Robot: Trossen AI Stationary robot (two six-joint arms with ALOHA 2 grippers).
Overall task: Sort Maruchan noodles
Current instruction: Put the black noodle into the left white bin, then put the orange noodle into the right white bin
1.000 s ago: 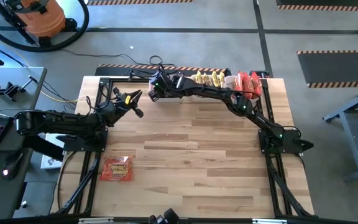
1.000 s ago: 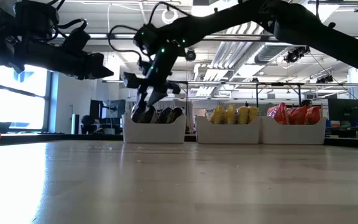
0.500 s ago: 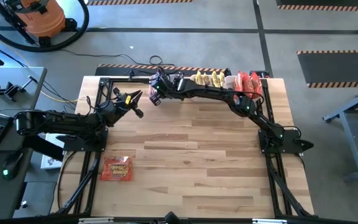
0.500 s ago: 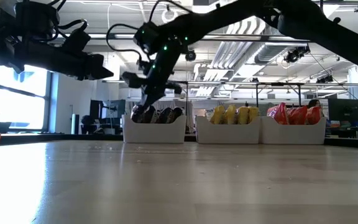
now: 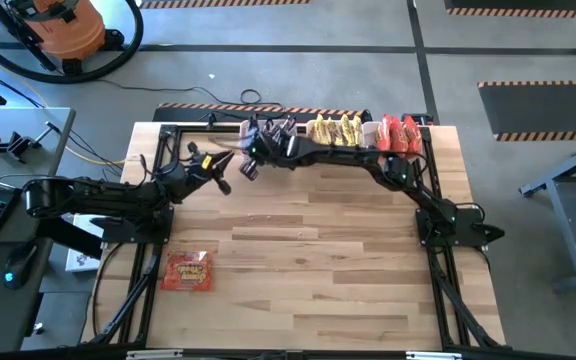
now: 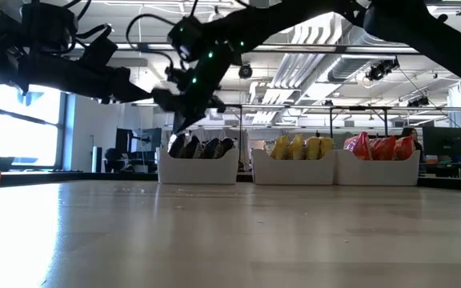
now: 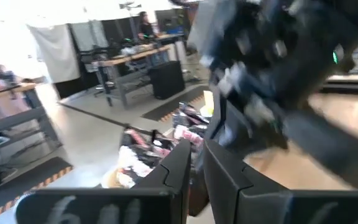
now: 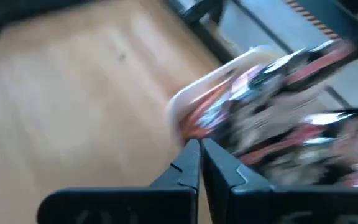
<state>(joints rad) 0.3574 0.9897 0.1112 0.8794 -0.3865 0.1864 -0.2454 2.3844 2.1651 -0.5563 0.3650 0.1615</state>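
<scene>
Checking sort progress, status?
Right gripper shut, empty, beside dark-packet bin. Left gripper shut, idle. One red packet on table. Nothing blocking.

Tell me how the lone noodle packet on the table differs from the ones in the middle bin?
The lone red packet lies flat on the bare wood near the table's front left, by itself. The yellow packets stand on edge, packed side by side inside a white bin at the far edge. They differ in colour, red against yellow. Both are small crinkly packets, and neither hand touches them.
</scene>
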